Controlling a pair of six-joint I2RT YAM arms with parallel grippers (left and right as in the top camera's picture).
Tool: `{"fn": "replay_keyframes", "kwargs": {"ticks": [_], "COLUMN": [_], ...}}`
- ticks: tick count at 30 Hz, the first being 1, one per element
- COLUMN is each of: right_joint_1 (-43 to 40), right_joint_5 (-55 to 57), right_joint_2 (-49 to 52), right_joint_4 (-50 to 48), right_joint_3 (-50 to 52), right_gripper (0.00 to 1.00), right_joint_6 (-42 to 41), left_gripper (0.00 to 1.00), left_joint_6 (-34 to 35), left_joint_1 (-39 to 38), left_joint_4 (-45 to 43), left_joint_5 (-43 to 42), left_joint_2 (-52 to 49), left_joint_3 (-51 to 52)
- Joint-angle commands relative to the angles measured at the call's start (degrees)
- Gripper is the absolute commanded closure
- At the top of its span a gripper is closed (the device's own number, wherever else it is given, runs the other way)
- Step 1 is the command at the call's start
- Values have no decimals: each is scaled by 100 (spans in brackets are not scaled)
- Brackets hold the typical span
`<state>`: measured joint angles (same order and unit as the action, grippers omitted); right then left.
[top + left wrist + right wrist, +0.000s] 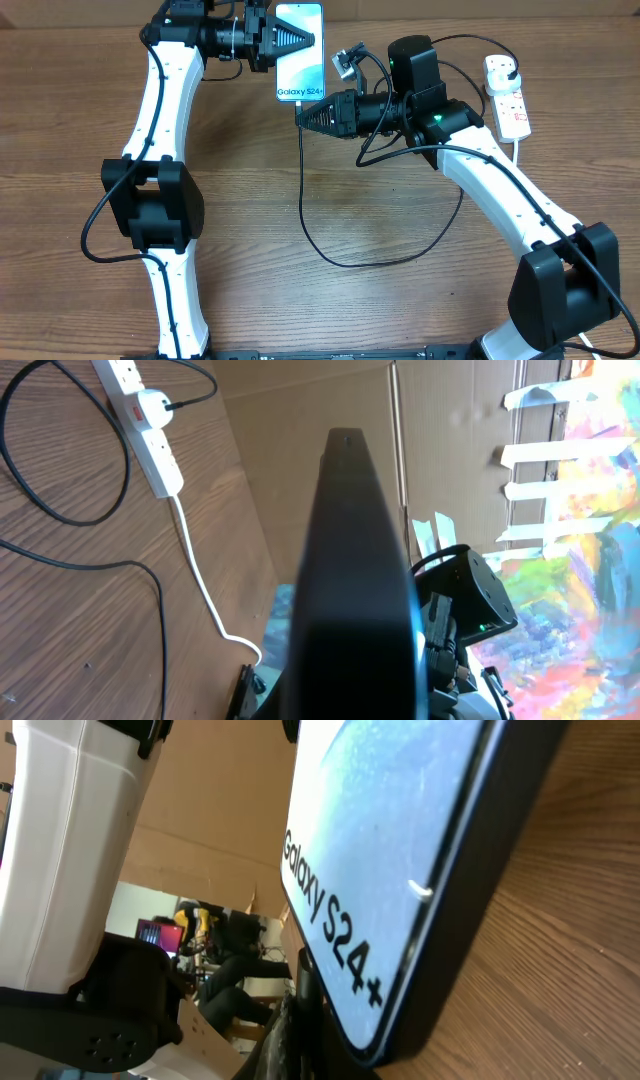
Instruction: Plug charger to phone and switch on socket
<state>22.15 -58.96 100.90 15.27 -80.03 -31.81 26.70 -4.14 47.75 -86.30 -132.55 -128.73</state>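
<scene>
The phone (pixel 300 50) has a light screen reading "Galaxy S24+" and is held in the air above the far middle of the table. My left gripper (pixel 312 40) comes in from the left and is shut on it. The left wrist view shows the phone (pixel 350 560) edge-on and dark between the jaws. My right gripper (pixel 300 113) is shut on the tip end of the charger (pixel 303 200), right at the phone's bottom edge. In the right wrist view the phone (pixel 400 850) fills the frame just above the dark fingers (pixel 325 1030); the connector tip is hidden. The socket (pixel 507 95) lies at the far right with a plug in it.
The black cable loops over the wood (pixel 380 262) between the arms and runs back to the socket. A thick white cord (pixel 200 580) trails from the socket (pixel 140 410). A cardboard wall (pixel 300 450) stands behind the table's far edge.
</scene>
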Motion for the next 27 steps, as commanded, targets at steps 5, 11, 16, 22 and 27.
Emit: {"fn": "replay_keyframes", "kwargs": {"ticks": [5, 11, 16, 22, 27], "right_joint_1": [-17, -109, -232, -247, -247], "right_joint_5": [238, 234, 229, 232, 234], "right_joint_2": [7, 7, 7, 7, 7], "right_joint_4": [-17, 52, 111, 105, 85], "right_joint_3": [15, 15, 15, 15, 15], "right_gripper": [96, 96, 96, 96, 96], "right_joint_6": [-146, -144, -142, -142, -142], "left_gripper": [96, 96, 96, 96, 96], "left_joint_6": [33, 33, 33, 33, 33], "left_joint_1": [-4, 4, 4, 4, 4], "left_joint_4": [0, 0, -2, -2, -2], "left_joint_5": [-181, -184, -184, -181, -179], "left_joint_2": [105, 103, 103, 105, 105], "left_joint_3": [-39, -39, -39, -39, -39]}}
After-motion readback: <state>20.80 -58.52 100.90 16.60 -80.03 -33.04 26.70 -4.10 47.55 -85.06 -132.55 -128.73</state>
